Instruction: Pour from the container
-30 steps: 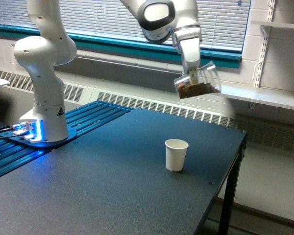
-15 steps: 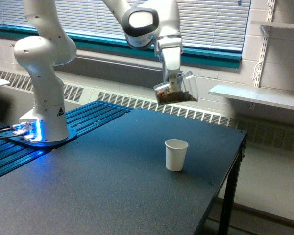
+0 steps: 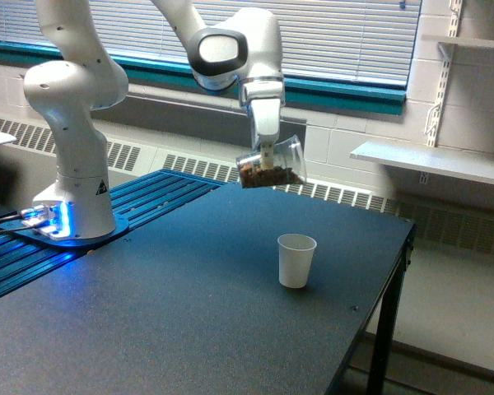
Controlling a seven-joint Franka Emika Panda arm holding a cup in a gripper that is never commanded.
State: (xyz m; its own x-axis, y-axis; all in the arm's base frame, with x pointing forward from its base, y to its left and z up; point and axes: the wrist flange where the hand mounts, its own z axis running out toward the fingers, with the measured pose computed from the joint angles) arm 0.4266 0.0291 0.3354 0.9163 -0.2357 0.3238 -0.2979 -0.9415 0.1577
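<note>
My gripper (image 3: 266, 152) is shut on the clear plastic container (image 3: 272, 164), which hangs tilted in the air with brown bits lying along its lower side. It is held above the dark table (image 3: 189, 313), up and toward the exterior view's left of the small white paper cup (image 3: 296, 260). That cup stands upright on the table near its right edge, apart from the container.
The arm's white base (image 3: 72, 164) stands at the exterior view's left on a blue ridged platform (image 3: 148, 197). A window with blinds and a radiator run behind the table. A white shelf (image 3: 436, 160) juts out at the right.
The arm has carried the tilted container toward the exterior view's left and lower, from right of the cup to left of it. The paper cup has not moved.
</note>
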